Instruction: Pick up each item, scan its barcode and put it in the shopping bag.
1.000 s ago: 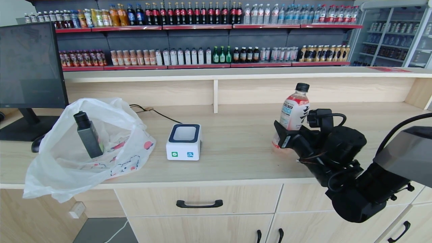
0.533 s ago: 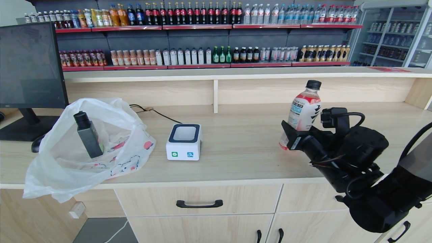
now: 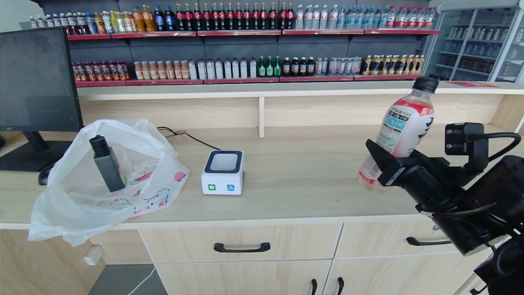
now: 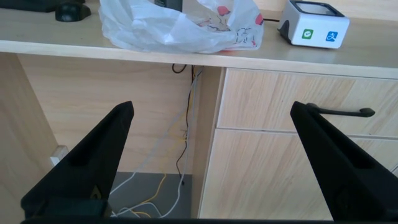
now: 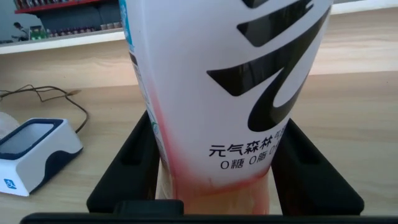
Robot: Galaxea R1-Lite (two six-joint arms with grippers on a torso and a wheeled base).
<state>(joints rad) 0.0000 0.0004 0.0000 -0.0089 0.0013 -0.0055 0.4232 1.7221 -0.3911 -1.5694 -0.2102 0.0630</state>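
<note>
My right gripper is shut on a drink bottle with a white and red label and a black cap, held tilted above the right part of the counter. In the right wrist view the bottle sits between the two black fingers. The white barcode scanner stands mid-counter, well left of the bottle. A thin white shopping bag lies open at the left with a dark grey bottle inside. My left gripper hangs open below the counter edge, in front of the drawers.
A monitor and a mouse stand at the far left. A black cable runs behind the scanner. A raised ledge backs the counter; drink shelves and a fridge stand beyond. Drawer handles sit below.
My right gripper has lifted the drink bottle off the counter and carried it up and to the right, nearer the camera. Bag, scanner and dark bottle stay put.
</note>
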